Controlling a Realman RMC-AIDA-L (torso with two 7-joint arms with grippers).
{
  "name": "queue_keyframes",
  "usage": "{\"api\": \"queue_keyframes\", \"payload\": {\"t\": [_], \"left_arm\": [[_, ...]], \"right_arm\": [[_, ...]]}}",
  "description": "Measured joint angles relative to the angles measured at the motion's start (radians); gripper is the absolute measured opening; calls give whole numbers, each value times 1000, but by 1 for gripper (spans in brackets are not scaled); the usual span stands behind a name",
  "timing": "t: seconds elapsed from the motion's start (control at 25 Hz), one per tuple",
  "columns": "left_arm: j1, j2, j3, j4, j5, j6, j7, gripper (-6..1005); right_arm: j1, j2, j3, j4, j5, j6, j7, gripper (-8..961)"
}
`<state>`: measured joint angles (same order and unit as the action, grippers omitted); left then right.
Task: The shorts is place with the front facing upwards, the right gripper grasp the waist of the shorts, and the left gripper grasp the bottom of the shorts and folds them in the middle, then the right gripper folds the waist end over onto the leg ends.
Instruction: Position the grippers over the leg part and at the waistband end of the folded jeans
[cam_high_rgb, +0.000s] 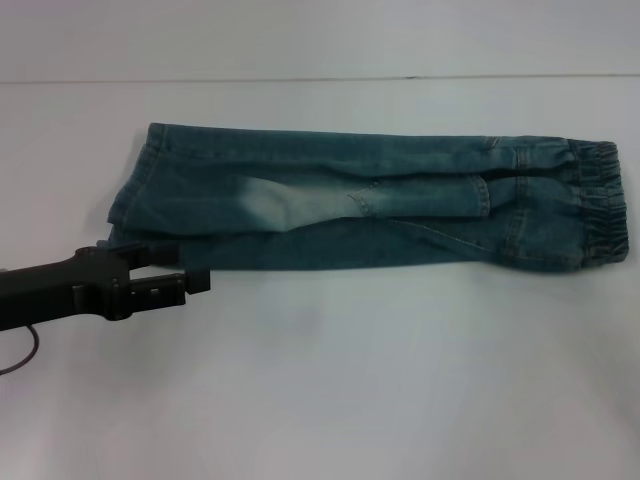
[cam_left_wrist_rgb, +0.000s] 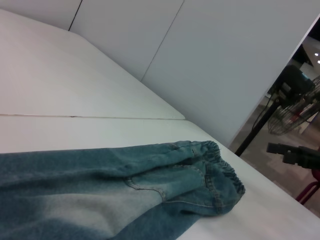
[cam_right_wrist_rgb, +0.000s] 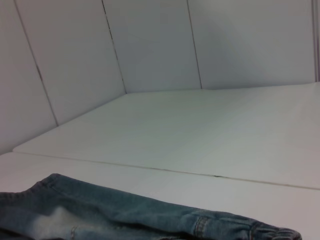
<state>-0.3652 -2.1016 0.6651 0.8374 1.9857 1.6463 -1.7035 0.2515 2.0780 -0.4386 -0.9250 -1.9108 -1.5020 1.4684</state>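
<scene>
The blue denim shorts (cam_high_rgb: 370, 210) lie flat on the white table (cam_high_rgb: 350, 390), folded lengthwise into a long band. The elastic waist (cam_high_rgb: 600, 205) is at the right end and the leg ends (cam_high_rgb: 135, 195) at the left. My left gripper (cam_high_rgb: 188, 267) hovers at the near-left corner of the leg ends, open, with its far finger over the hem edge and nothing clearly held. The left wrist view shows the shorts (cam_left_wrist_rgb: 150, 185) running to the gathered waist (cam_left_wrist_rgb: 222, 172). Only the far edge of the shorts (cam_right_wrist_rgb: 100, 212) shows in the right wrist view. My right gripper shows at the right edge of the left wrist view.
A seam line (cam_high_rgb: 300, 79) crosses the table behind the shorts, with white wall panels (cam_right_wrist_rgb: 155, 45) beyond. Past the table's right end stand a dark stand and a wire fan (cam_left_wrist_rgb: 295, 107). Bare table surface lies in front of the shorts.
</scene>
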Motion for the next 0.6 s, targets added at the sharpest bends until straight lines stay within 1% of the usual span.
{"api": "queue_keyframes", "payload": {"t": [0.6], "left_arm": [[-1,1,-3,0,7,-38,-8,827]], "right_arm": [[1,-6,0,-6,-31,0,25,877]]}}
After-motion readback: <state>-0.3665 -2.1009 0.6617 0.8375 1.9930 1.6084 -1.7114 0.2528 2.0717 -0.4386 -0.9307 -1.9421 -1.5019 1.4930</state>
